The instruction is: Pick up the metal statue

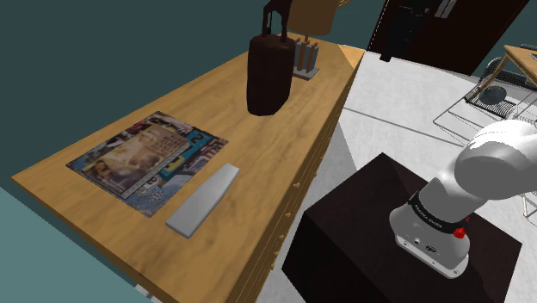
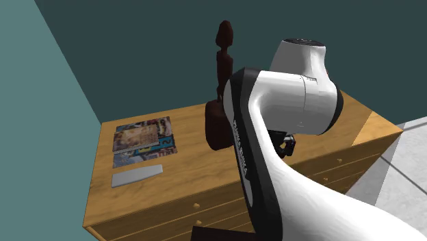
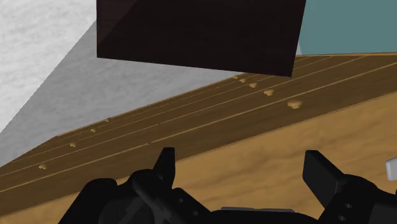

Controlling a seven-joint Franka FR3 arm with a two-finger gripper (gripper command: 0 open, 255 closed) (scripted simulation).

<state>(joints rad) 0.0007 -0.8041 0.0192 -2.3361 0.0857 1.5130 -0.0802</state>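
The statue (image 1: 267, 73) is dark brown, with a bulky body and a thin upper figure. It stands upright on the wooden dresser top (image 1: 129, 112), toward the far end. In the second exterior view the statue (image 2: 215, 127) rises behind my white arm (image 2: 274, 137). My gripper (image 3: 245, 175) is open, its black fingers (image 3: 167, 167) wide apart with nothing between them. It hangs over the wooden top (image 3: 286, 143) near the front edge, facing the drawer fronts (image 3: 191, 114) and the dark stand (image 3: 197, 32).
A colourful magazine (image 1: 146, 162) and a flat grey slab (image 1: 203, 200) lie on the near part of the dresser. A small grey rack (image 1: 305, 58) stands behind the statue. The dark stand (image 1: 379, 232) sits beside the dresser, and a wire chair (image 1: 482, 99) is at the far right.
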